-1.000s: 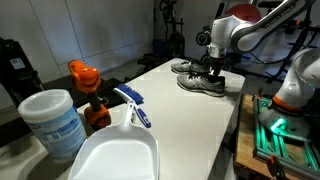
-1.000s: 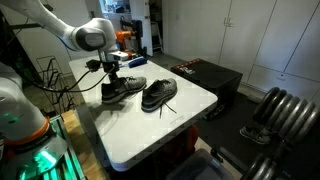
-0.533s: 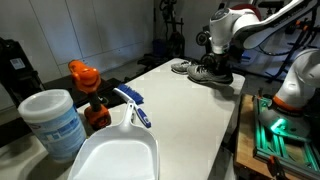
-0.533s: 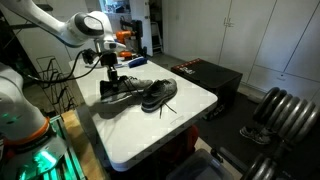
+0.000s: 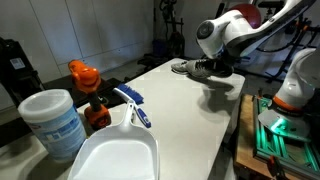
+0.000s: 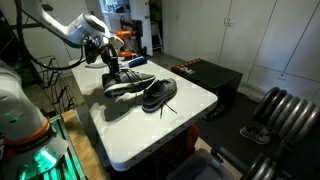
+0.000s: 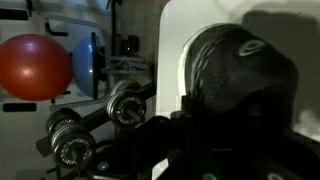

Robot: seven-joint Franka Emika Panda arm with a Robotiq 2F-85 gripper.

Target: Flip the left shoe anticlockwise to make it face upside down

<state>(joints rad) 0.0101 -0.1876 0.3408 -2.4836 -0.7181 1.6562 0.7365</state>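
My gripper is shut on the left shoe, a dark mesh running shoe with a white sole. It holds the shoe off the white table, sole down. The matching shoe stands upright on the table beside it. In an exterior view the gripper holds the shoe above its shadow, and the matching shoe lies behind. In the wrist view the dark shoe fills the right half and hides the fingertips.
A white dustpan, a tub with a blue label, an orange object and a blue brush stand at one end of the table. A black box and dumbbells lie beyond the table.
The gripper has lifted the left shoe off the table. The matching shoe has not moved.
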